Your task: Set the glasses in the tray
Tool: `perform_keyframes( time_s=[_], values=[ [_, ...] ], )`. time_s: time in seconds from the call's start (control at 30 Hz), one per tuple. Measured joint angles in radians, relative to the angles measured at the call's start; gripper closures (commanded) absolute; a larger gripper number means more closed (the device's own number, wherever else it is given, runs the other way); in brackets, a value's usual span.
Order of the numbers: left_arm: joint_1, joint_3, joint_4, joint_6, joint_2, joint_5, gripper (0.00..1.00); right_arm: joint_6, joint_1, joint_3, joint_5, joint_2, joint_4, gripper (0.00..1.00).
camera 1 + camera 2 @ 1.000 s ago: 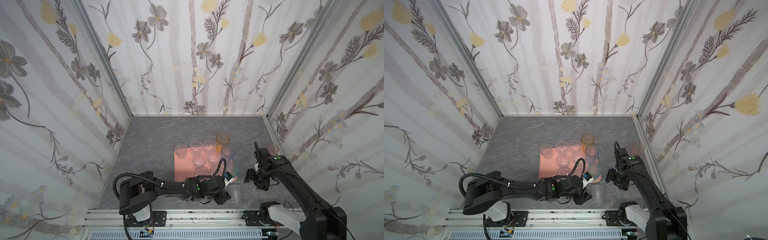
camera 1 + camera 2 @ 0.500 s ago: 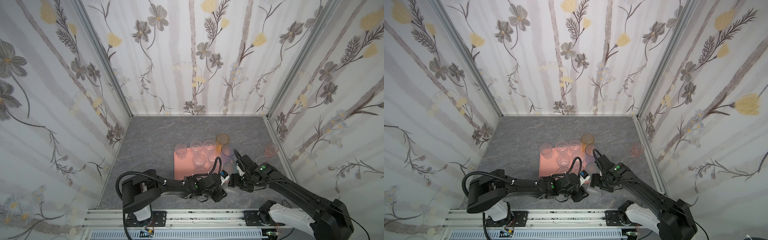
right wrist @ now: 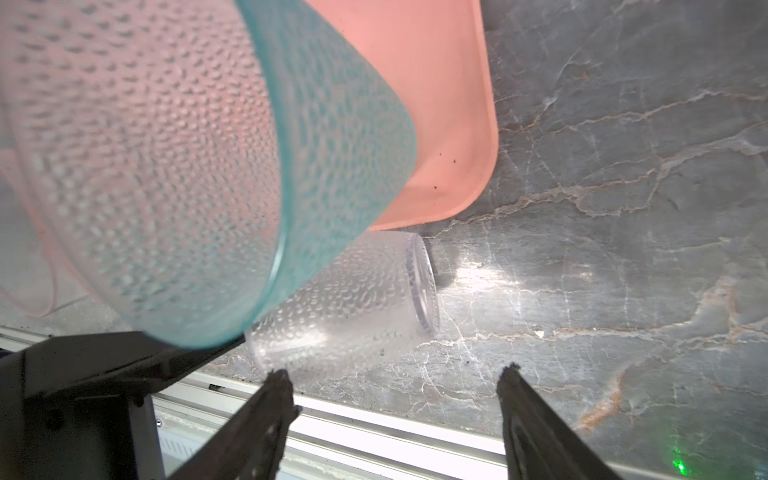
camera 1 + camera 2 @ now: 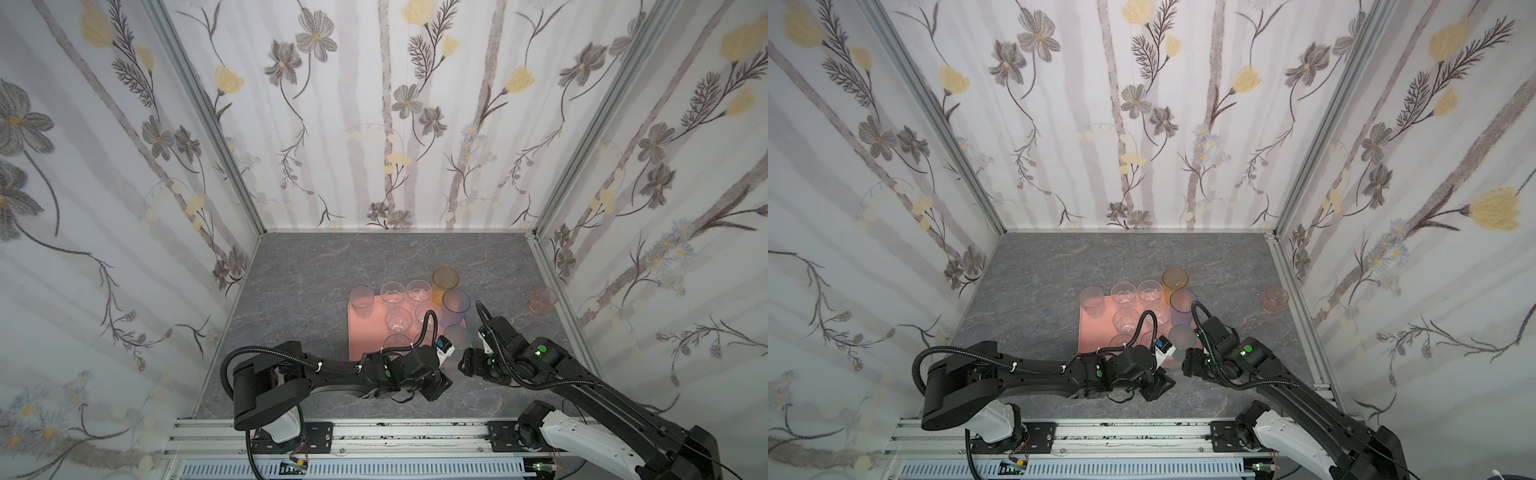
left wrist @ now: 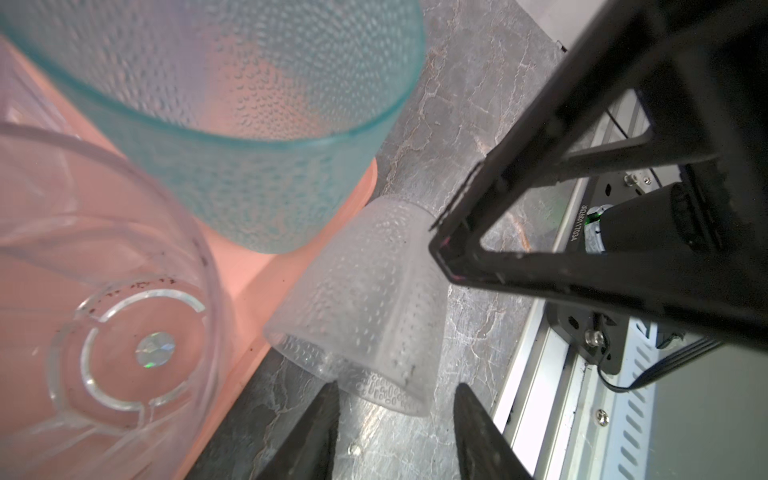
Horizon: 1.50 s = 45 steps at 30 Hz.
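Left wrist view: frosted glass (image 5: 365, 299) lies on its side, just off the tray (image 5: 249, 274) corner.
My left pincer (image 5: 395, 386) is part open at the glass's mouth, gripping nothing that I can see. My right pincer (image 3: 399, 374) is wide and empty, facing the glass's side. The teal glass (image 3: 332, 145) is in the tray at that corner, and a pink glass (image 4: 542, 300) sits on the table (image 4: 316, 266) well apart. I judge the step is picking up the lying glass: close across its wall, lift, turn it upright, set it in a free spot.
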Motion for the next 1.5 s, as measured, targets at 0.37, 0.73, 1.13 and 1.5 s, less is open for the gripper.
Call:
perform_keyframes(
  time_s=[0.37, 0.73, 1.13, 1.5],
  values=[
    [0.053, -0.094, -0.028, -0.001, -0.275, -0.022, 0.50, 0.127, 0.242, 0.070, 0.125, 0.045, -0.012, 0.26],
    [0.224, -0.182, -0.248, 0.058, -0.613, -0.027, 0.47, 0.326, 0.576, 0.362, 0.377, 0.454, -0.205, 0.25],
    [0.317, -0.238, -0.351, 0.119, -0.756, 0.005, 0.45, 0.375, 0.609, 0.486, 0.475, 0.747, -0.280, 0.37],
    [0.331, -0.258, -0.411, 0.129, -0.781, 0.013, 0.44, 0.370, 0.593, 0.468, 0.558, 0.855, -0.340, 0.67]
  ],
)
